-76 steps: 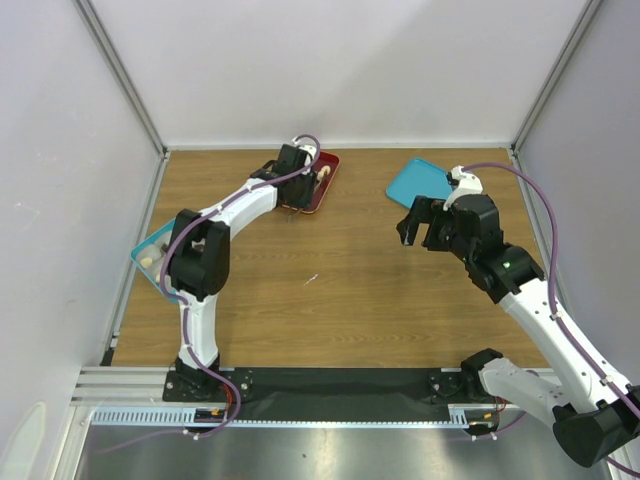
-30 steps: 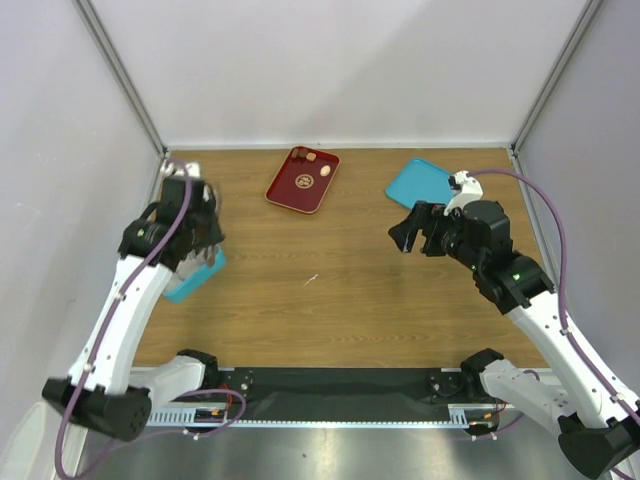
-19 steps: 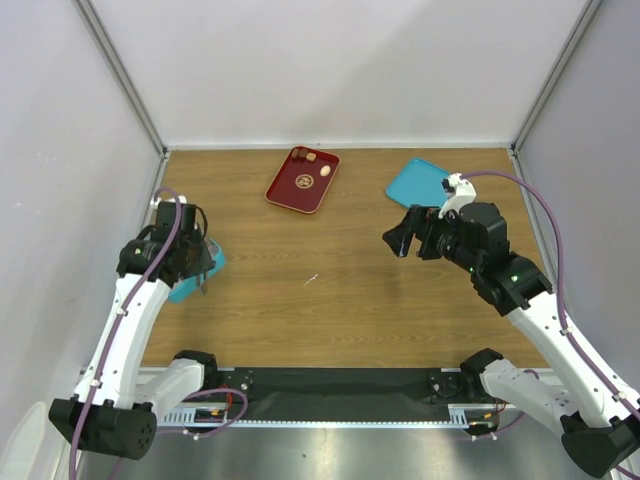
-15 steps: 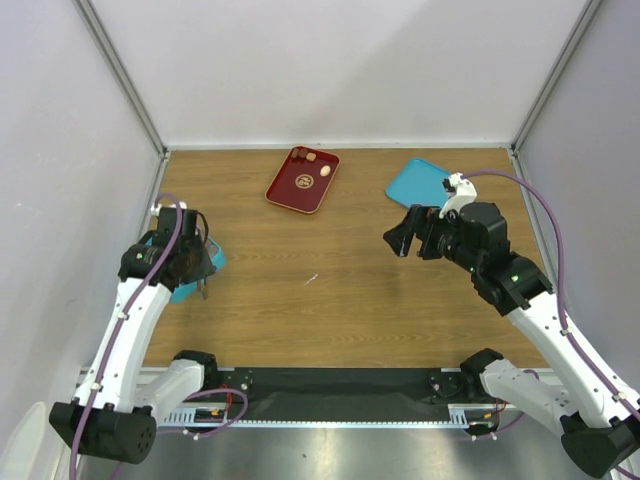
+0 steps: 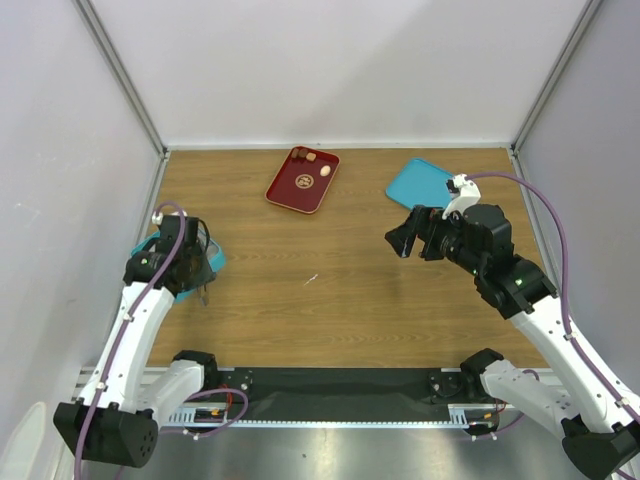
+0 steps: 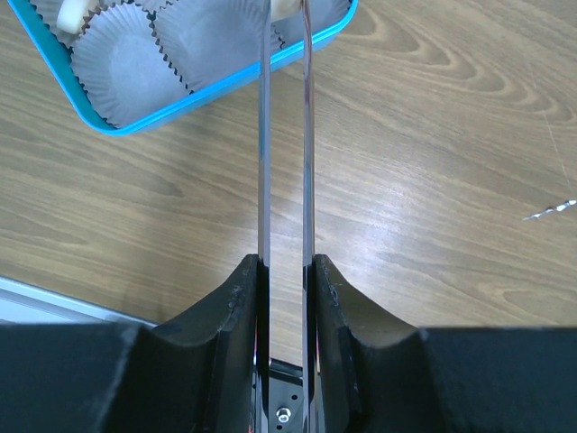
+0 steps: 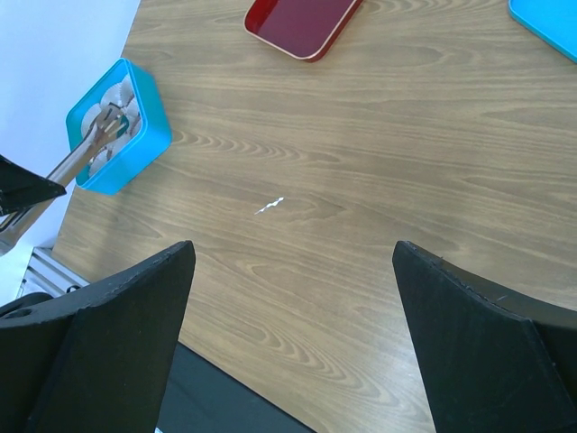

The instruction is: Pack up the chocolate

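My left gripper [image 5: 192,262] [image 6: 286,271] is shut on thin metal tongs [image 6: 284,135]. The tongs reach over the near corner of the teal box [image 5: 209,263] [image 6: 135,122], which holds white paper cups. A pale chocolate piece [image 6: 287,6] shows at the tongs' tips, cut off by the frame's top edge. Another pale piece [image 6: 76,12] sits in a cup. A few more chocolate pieces [image 5: 308,181] lie on the red tray [image 5: 290,190] at the back. My right gripper [image 5: 410,232] [image 7: 290,245] is open and empty above the table's right half.
A teal lid [image 5: 420,182] lies at the back right. A small white scrap [image 5: 311,280] lies mid-table. The left wall stands close to the teal box. The right wrist view shows the box [image 7: 144,135] and the tongs [image 7: 86,149] at far left.
My left arm has swung from the red tray back to the teal box at the near left, carrying the tongs, and has settled over it. The right arm has barely moved.
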`<state>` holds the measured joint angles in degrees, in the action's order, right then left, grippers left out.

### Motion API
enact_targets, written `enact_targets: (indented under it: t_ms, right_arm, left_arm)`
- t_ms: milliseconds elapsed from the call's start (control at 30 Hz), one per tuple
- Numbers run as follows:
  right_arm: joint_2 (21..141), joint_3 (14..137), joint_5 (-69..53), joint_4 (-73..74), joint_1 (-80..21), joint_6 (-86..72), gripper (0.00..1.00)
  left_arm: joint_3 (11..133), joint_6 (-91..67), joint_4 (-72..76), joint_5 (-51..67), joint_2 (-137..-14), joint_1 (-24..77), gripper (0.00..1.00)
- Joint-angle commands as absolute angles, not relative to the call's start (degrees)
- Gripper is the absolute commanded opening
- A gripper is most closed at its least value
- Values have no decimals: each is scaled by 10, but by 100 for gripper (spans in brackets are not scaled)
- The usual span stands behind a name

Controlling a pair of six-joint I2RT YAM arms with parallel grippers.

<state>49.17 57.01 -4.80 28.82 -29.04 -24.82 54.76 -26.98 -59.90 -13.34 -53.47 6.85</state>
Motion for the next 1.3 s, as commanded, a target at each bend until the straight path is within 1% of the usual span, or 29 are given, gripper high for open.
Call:
enact_targets:
  t_ms: [0, 33, 167, 333, 933, 1267]
  right_arm:
    - [482, 577, -37, 279, -293, -250, 99]
    - [483, 577, -39, 279, -293, -251, 99]
    - [484, 578, -36, 279, -293, -250, 99]
    - [483, 574, -35, 279, -292, -250, 99]
    - [476, 577, -30, 283, -291, -238, 99]
    - [475, 577, -27, 284, -290, -236, 99]
  left_arm:
    - [546, -269, -562, -136, -537, 60, 23]
    - [547, -268, -559, -136, -539, 58, 24]
    - [541, -266, -554, -121, -548, 56, 25]
    - [535, -270, -554, -117, -548, 55, 30]
    - [541, -265, -552, -119, -569, 54, 35]
    - [548, -257, -556, -125, -573, 54, 41]
